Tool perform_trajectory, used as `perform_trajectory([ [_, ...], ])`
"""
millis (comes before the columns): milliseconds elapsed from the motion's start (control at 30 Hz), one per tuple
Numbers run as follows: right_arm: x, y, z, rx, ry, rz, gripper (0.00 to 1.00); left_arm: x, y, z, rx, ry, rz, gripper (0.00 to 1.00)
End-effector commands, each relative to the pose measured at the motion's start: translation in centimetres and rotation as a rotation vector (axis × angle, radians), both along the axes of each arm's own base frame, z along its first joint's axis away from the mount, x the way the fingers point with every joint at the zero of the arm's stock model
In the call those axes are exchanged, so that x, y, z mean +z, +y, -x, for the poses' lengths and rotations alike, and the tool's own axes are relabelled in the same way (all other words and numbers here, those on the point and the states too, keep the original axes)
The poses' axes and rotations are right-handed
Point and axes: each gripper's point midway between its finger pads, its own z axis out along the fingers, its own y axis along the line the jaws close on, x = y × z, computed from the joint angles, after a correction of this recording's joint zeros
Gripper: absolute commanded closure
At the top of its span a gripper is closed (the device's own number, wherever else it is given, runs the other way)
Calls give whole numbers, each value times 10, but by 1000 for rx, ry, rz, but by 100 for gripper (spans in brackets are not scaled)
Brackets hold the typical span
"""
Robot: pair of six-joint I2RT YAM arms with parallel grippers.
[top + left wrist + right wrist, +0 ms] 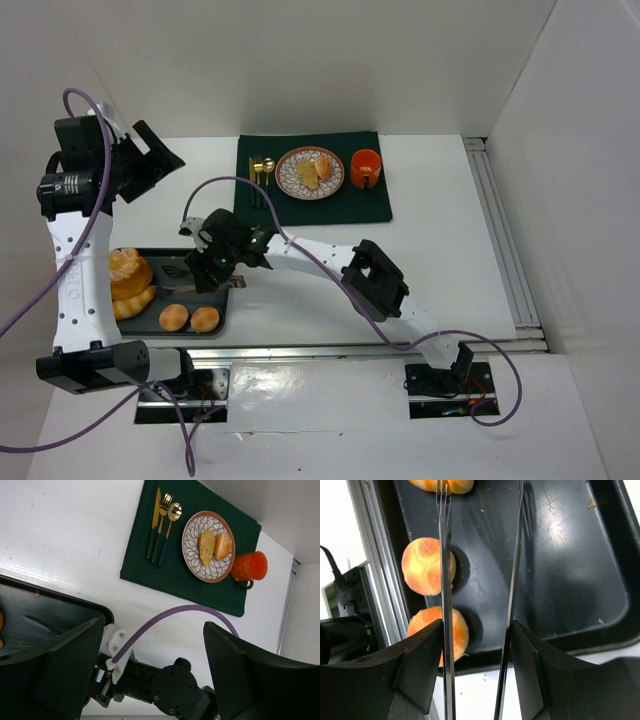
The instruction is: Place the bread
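**Near-left corner.** On the white worktop we found a black tray. It carried two round rolls side by side along its near rim. Toward the left edge of the worktop lay a larger orange-brown loaf, with a crescent-shaped piece just beside it.

**Over the tray.** The right hand, its arm stretched across from the near edge, hung above the tray. Its fingers were clamped on the outer sides of a pair of metal tongs. The tong arms stood apart with nothing between them. In the wrist view both round rolls lay on the side of the tined arm, outside the gap. The tines overlapped a bread piece cut off by the frame, and we could not tell whether they touched it.

**Left edge, farther back.** The left hand was raised above the worktop with its fingers spread wide, holding nothing.

**Middle of the far edge.** A dark green placemat bore a patterned plate. On the plate a seeded slice and a bun touched each other. Gold cutlery lay toward the left edge and an orange mug stood toward the right edge, just beside the plate.
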Motion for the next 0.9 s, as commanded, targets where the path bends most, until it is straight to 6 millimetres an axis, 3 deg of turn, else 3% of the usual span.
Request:
perform_trajectory([
  [0,11,13,5,32,-45,-18,39,25,-4,1,-22,-104,-11,5],
  [233,3,20,13,70,-28,-14,39,28,-2,1,-16,-113,-27,5],
  [633,10,30,40,192,-35,-58,40,28,-4,4,-24,-114,-23,5],
  [867,6,36,31,155,-57,-57,40,31,-5,6,-24,-123,-25,5],
])
